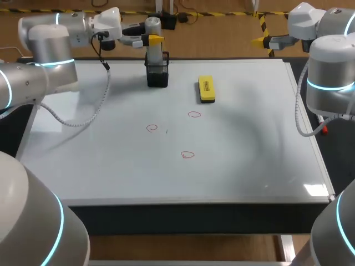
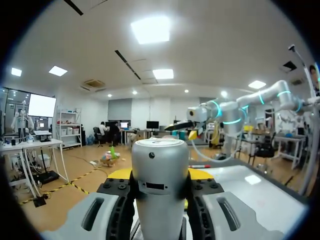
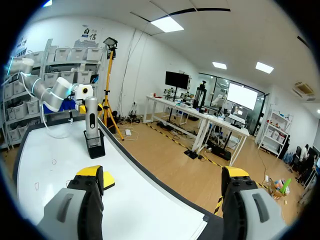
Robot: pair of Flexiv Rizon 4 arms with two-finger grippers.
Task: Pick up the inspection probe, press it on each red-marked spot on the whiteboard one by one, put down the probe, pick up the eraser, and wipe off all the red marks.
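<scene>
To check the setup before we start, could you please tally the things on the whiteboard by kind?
Red marks: 3
Inspection probe: 1
Black holder: 1
Yellow eraser: 1
Total: 6

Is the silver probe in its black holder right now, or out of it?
In, upright. The silver cylindrical probe stands with its lower end inside the black holder on the whiteboard; the left gripper clasps its upper part.
</scene>
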